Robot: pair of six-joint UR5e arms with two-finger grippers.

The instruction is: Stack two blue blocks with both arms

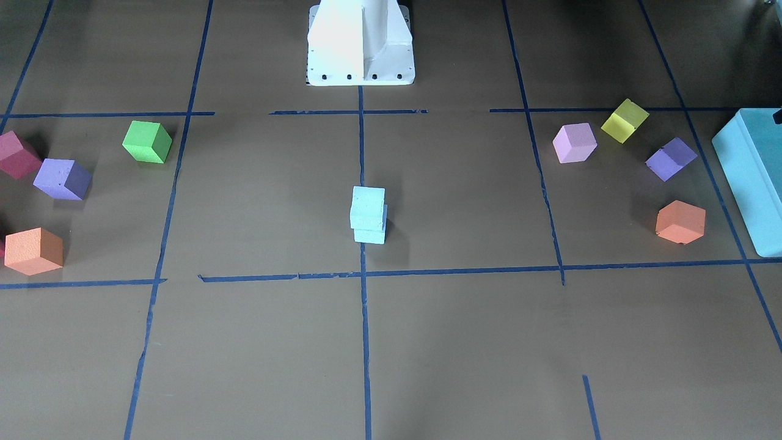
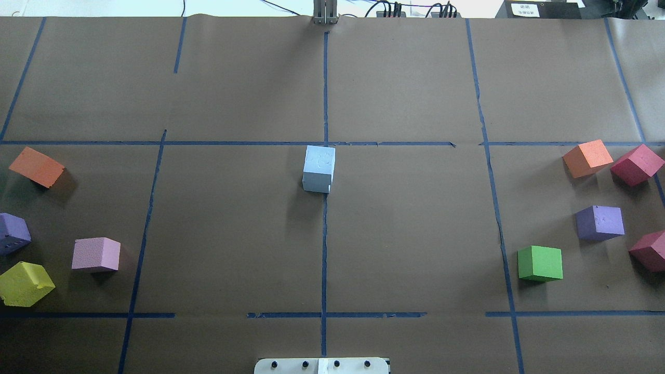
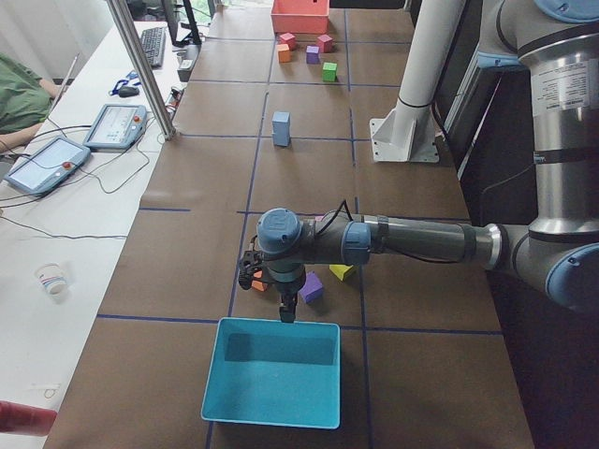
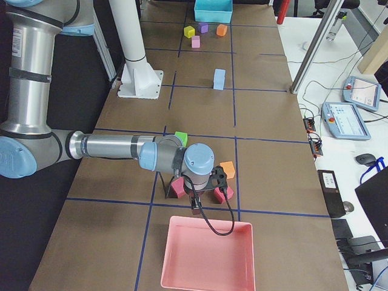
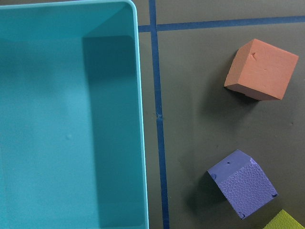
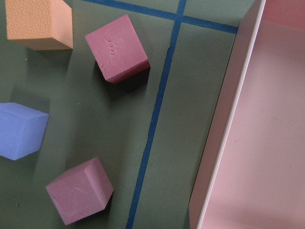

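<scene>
The two pale blue blocks stand stacked at the table's middle, the upper block (image 1: 368,208) on the lower one (image 1: 370,236), slightly offset. The stack also shows in the overhead view (image 2: 319,169) and far off in both side views (image 3: 281,129) (image 4: 219,79). No gripper touches it. My left gripper (image 3: 285,311) hangs at the inner rim of the teal box (image 3: 271,379), far from the stack. My right gripper (image 4: 195,206) hangs by the pink tray (image 4: 208,254). I cannot tell whether either is open or shut.
Coloured cubes lie at both table ends: green (image 1: 147,142), purple (image 1: 62,179), orange (image 1: 34,250), pink (image 1: 574,143), yellow (image 1: 624,120), purple (image 1: 671,159), orange (image 1: 680,222). The white pedestal (image 1: 360,43) stands at the robot's side. The wrist views look down on the teal box (image 5: 71,119) and the pink tray (image 6: 257,133).
</scene>
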